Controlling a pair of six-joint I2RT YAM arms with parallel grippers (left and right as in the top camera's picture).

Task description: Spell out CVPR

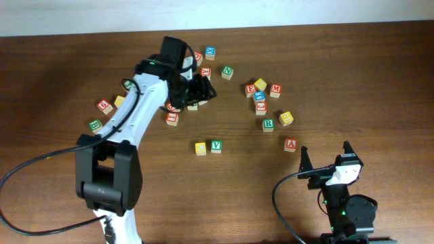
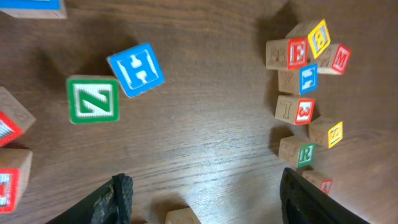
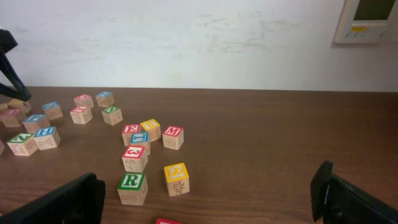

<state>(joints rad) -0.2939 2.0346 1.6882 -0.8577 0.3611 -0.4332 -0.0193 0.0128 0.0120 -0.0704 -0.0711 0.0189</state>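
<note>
— Over on your left, how does the gripper stand?

— My left gripper (image 2: pixel 205 186) hangs above the table (image 2: pixel 211 137) with its jaws partly open, gripping nothing. One wooden block (image 2: pixel 182 216) peeks in at the lower edge between my fingers (image 2: pixel 118 196). Whether it touches either of them I cannot tell. Ahead of the gripper, to the left in its wrist view, lie a green N block (image 2: pixel 93 99) and a blue H block (image 2: pixel 135 70), near each other.

— And the letters you need?

— The V block (image 1: pixel 215 146), green, lies back from that gripper, toward my base and well apart from it. It sits just beside a yellow block (image 1: pixel 200 148) whose letter is too small to read. The R block (image 2: pixel 297 152), also green, lies ahead of the same gripper, to the right in its wrist view. It is at the near end of a cluster, and a yellow S block (image 2: pixel 326 132) sits just beside it.

— What about your right side?

— My right gripper (image 3: pixel 208 177) is held well above the table, its jaws spread and empty. The R block is ahead of it and to its left, near. A red A block (image 1: pixel 290 144) lies closer, just ahead on that same side. A C or a P I cannot pick out.
</note>
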